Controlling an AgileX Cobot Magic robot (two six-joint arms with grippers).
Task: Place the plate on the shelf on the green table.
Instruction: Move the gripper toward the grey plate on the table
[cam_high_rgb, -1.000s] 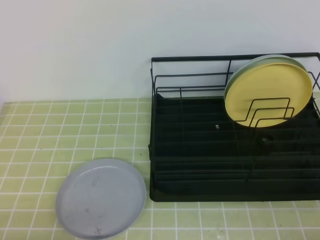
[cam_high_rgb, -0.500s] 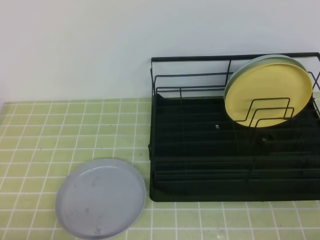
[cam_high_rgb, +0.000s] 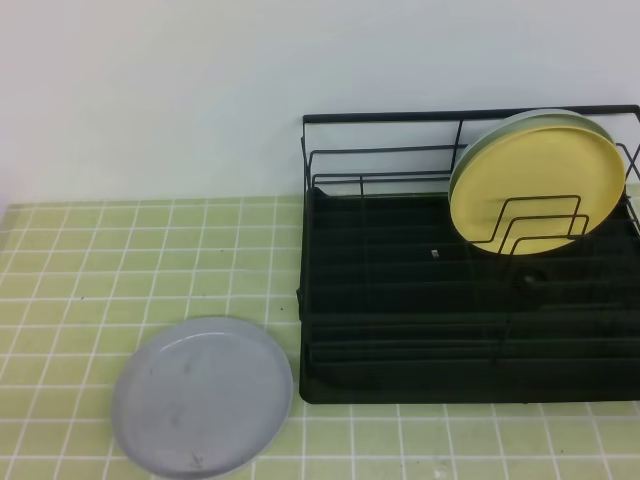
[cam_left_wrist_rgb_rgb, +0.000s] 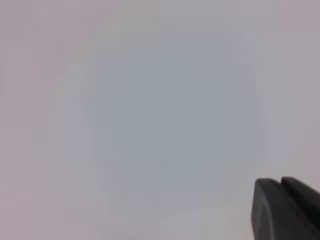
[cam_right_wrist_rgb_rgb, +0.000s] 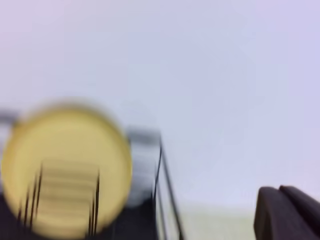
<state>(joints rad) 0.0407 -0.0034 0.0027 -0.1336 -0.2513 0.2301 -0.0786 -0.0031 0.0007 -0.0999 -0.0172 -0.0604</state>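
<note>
Left gripper (cam_left_wrist_rgb_rgb: 286, 210) showed only as dark fingertips at the lower right of its wrist view, pressed together, nothing between them, blank pale wall ahead. Right gripper (cam_right_wrist_rgb_rgb: 287, 212) likewise: fingertips pressed together, holding nothing, pointed at a blurred yellow plate (cam_right_wrist_rgb_rgb: 67, 167). Neither arm appeared in the high view.

The plate (cam_high_rgb: 202, 396) lay flat, face up, on the green table (cam_high_rgb: 120, 260), near the front edge and just left of the shelf (cam_high_rgb: 470, 300), close to its front left corner (contact not resolvable). Being round, it had no long axis. It was pale grey-blue, smooth, with a shallow raised rim and a few faint dark specks.

In the shelf's right rear, the yellow plate (cam_high_rgb: 535, 190) stood on edge, leaning back against a pale green plate (cam_high_rgb: 500, 130), behind the wire dividers.

Table: small yellow-green tiles, white grout. Plain white wall (cam_high_rgb: 200, 90) behind.
</note>
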